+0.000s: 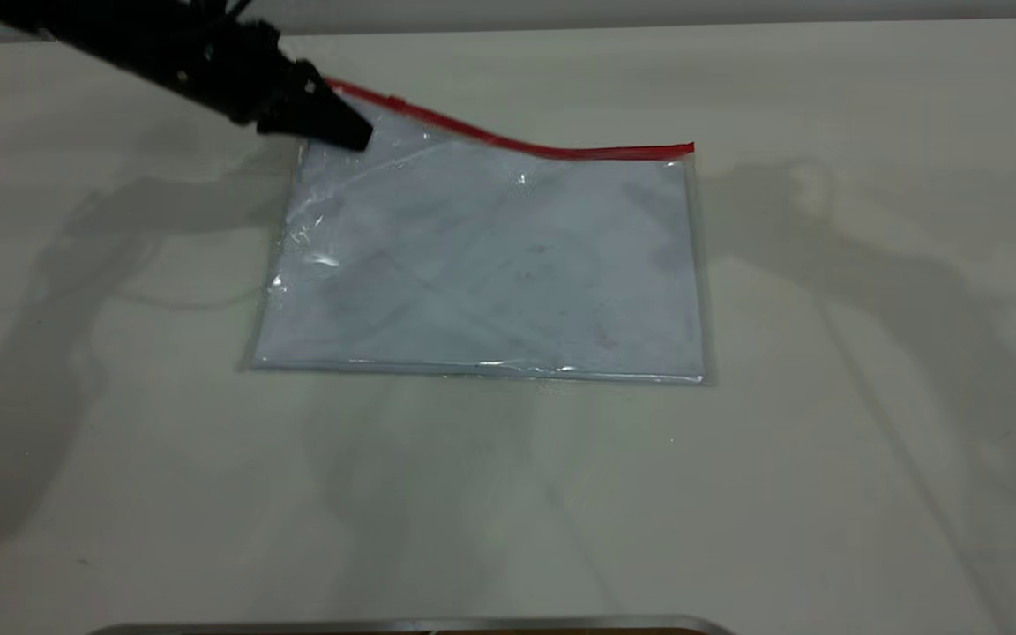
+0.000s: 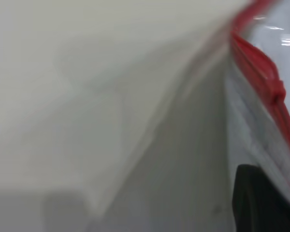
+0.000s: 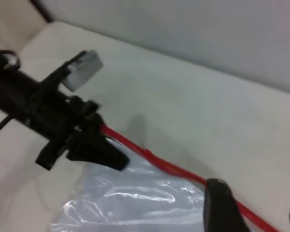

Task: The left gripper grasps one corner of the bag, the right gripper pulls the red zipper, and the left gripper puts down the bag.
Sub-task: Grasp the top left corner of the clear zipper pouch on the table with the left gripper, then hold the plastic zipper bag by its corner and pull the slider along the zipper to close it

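The bag (image 1: 490, 265) lies flat on the table, a clear pouch with a pale bluish sheet inside. The red zipper (image 1: 508, 141) runs along its far edge and rises toward the far-left corner. There my left gripper (image 1: 345, 132) is shut on the bag's corner and holds it a little off the table. In the left wrist view one black finger (image 2: 256, 198) sits beside the zipper's small slider tab (image 2: 279, 92). My right gripper (image 3: 258, 208) is outside the exterior view. It hovers open above the zipper (image 3: 159, 162), facing the left gripper (image 3: 111, 157).
The pale table (image 1: 825, 441) stretches wide around the bag on all sides. A dark metallic edge (image 1: 411, 626) runs along the near border of the exterior view. A grey wall (image 3: 208, 34) stands behind the table's far edge.
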